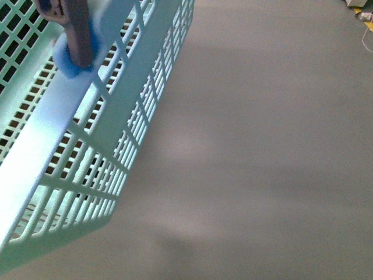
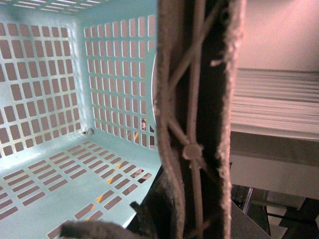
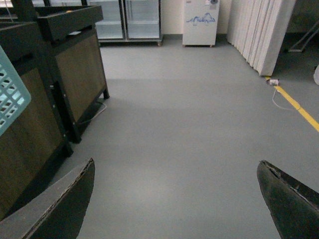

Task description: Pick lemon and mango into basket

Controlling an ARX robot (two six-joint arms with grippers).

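While the handle (image 2: 194,99) with its white ties (image 2: 192,152) runs close across the left wrist view, I cannot tell whether the left gripper clamps it; beyond, the basket (image 2: 45,164) hangs tilted and empty at the robot's left. Farther right, the right gripper (image 3: 174,211) hovers spread wide over bare floor (image 3: 189,124). Neither lemon nor mango shows, so their direction is unknown.

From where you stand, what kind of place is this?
Probably a shop or a mock store: glass-door refrigerators at the far end, dark wooden display stands, and a teal shopping basket.
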